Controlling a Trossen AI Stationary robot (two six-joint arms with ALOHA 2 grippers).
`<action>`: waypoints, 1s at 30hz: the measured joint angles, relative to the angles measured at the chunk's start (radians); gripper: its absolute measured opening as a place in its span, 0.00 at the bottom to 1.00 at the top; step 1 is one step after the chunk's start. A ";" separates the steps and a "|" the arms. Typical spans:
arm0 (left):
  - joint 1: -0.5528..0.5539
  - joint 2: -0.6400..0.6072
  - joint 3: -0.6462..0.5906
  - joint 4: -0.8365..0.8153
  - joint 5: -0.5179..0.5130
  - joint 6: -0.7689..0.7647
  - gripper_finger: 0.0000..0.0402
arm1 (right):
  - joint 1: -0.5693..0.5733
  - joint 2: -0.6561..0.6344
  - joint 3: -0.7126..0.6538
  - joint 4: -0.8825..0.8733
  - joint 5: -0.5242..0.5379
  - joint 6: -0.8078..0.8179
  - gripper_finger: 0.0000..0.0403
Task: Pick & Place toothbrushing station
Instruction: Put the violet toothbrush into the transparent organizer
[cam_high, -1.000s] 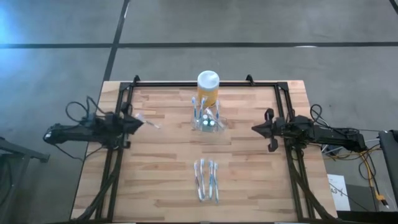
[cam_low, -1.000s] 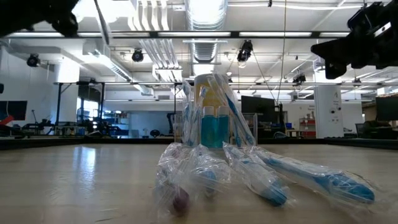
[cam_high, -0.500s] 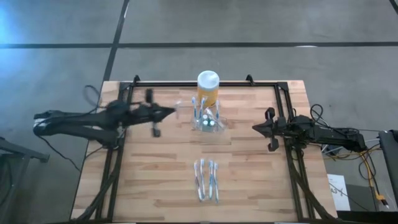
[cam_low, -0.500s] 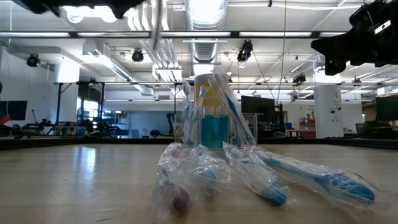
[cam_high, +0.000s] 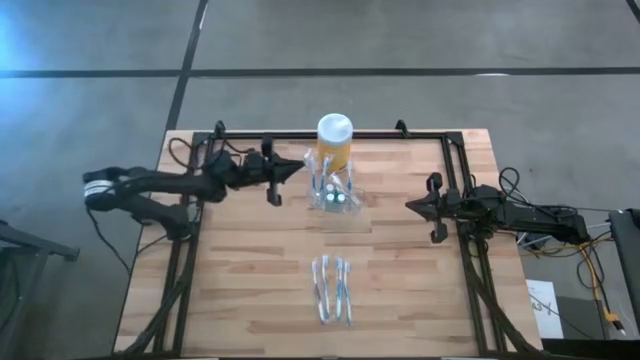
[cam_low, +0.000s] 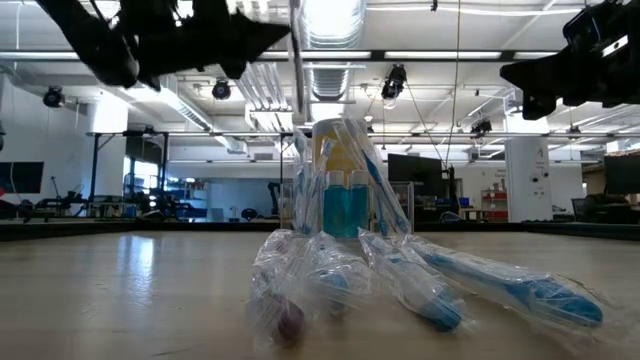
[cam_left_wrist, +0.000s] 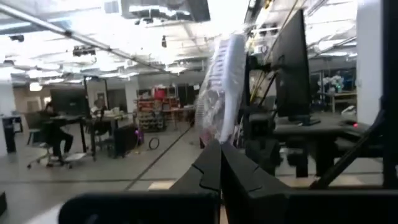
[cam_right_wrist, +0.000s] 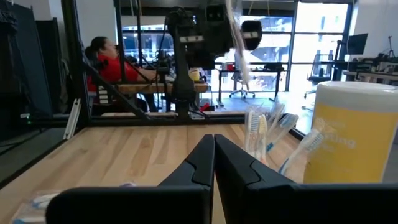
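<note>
- Light wooden slatted table with a black metal frame along its edges; everything below is placed against the yellow jar.
- Left dark arm reaches across the table from the left edge toward the jar. Its left gripper hangs above the table just left of the jar, fingers pressed together on a toothbrush in a clear crinkled wrapper that stands upright from the tips (same pose seen in the low view, gripper high over the tabletop, wrapper a thin vertical strip).
- Right dark arm waits at the right edge of the table, well apart from the jar; right gripper pinched closed on nothing, fingers meeting in a point.
- Yellow cylindrical jar with a white lid stands upright near the middle of the table's far edge.
- Toothbrushing station, a small see-through clear plastic holder, sits on the table just in front of the jar, touching or nearly so (cannot tell which); several blue-and-white toothbrushes stand tilted in it.
- Loose bundle of wrapped blue-handled toothbrushes lies flat on the table well in front of the jar, close to the near edge; in the low view they fill the foreground.
- Person in a red top is seated in the room beyond the table.
</note>
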 joint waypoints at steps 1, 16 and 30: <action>0.000 0.030 -0.013 0.036 -0.002 -0.002 0.00 | 0.000 0.000 0.000 -0.001 0.000 0.000 0.02; 0.003 0.404 -0.077 0.363 -0.099 -0.041 0.00 | 0.000 0.009 0.000 -0.015 0.000 0.020 0.02; 0.004 0.532 -0.072 0.384 -0.109 -0.046 0.00 | 0.000 0.021 0.000 -0.016 0.000 0.018 0.02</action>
